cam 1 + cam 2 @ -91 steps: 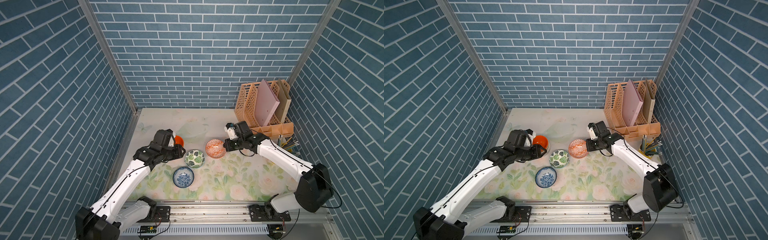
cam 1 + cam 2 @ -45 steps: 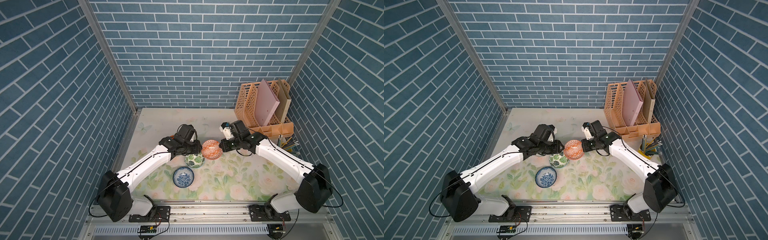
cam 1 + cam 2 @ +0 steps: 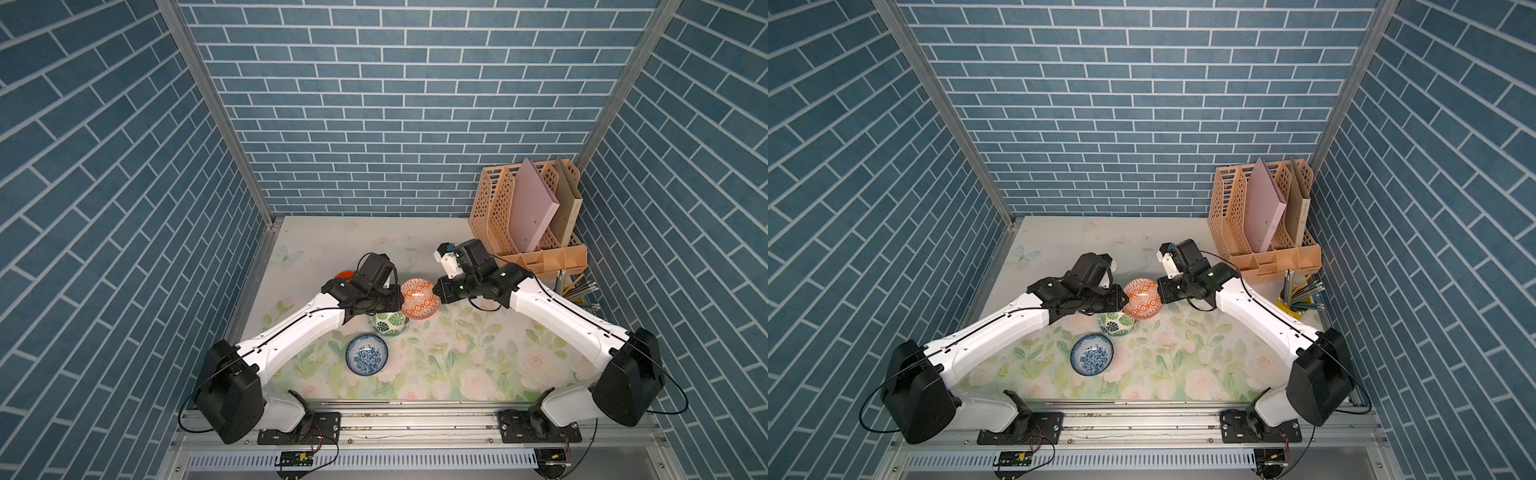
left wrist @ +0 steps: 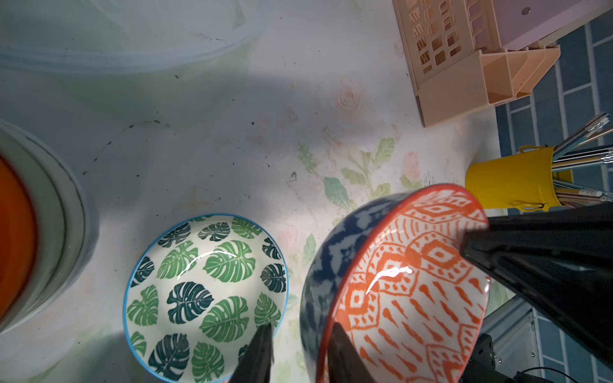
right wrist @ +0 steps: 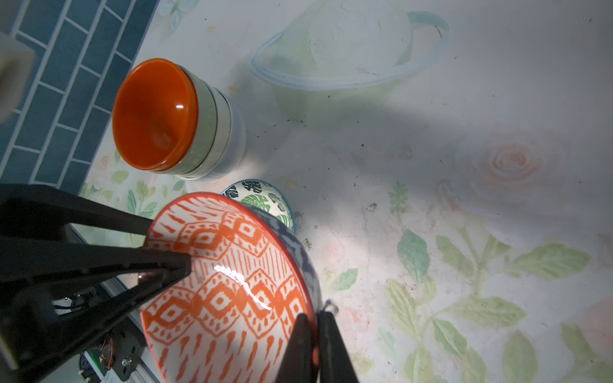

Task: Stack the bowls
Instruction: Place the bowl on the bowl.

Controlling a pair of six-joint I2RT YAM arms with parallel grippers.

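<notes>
Right gripper [image 5: 313, 320] pinches the red patterned bowl [image 5: 225, 275]; left gripper [image 4: 300, 331] has jaws apart around its rim. The stack [image 5: 205, 132] has four bowls; three are left.

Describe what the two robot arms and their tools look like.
The left arm and right arm share white tubular links, bulky black joint housings and thin black cables looping beside them. The left tool and right tool are black, with slim tapered fingers. Black bases sit on a silver rail.

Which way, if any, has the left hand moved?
Yes. The left hand left the stacked bowls and crossed toward the file rack, reaching the patterned bowl.
</notes>
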